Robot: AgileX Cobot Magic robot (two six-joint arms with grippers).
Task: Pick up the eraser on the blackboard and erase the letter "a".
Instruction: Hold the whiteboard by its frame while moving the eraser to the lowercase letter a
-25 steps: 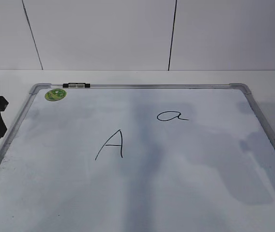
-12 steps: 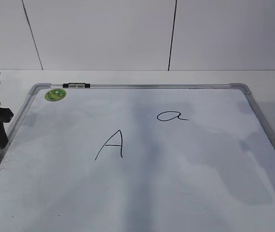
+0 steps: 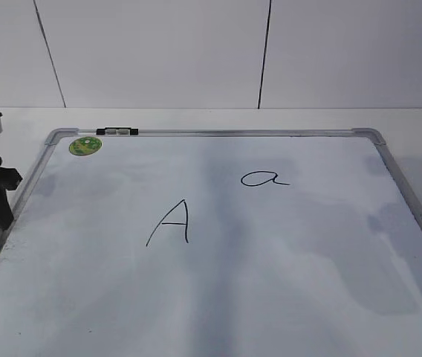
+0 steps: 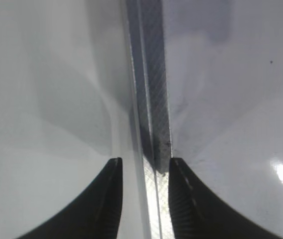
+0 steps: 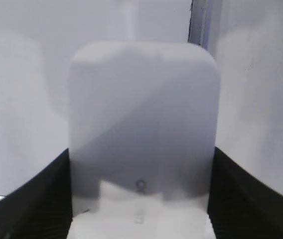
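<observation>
So, the blackboard [image 3: 218, 282] lies flat, filling most of the table, green sticker [image 3: 85, 145] at its far left corner. Capital "A" [image 3: 170, 222] sits mid-board, the letter "a" [image 3: 264, 178] just right and farther back. The eraser [image 5: 142, 129] at the board's right edge sits between right gripper [image 5: 140, 194] fingers, pinched. Left gripper [image 4: 145, 174] is spread, straddling the left frame.

White board [image 3: 285, 297] with silver frame, grey corners, round green sticker [image 3: 85, 145]. Both letters in thin black marker. Eraser [image 5: 141, 134] white; gripper fingers [image 5: 42, 199] black, ribbed.
</observation>
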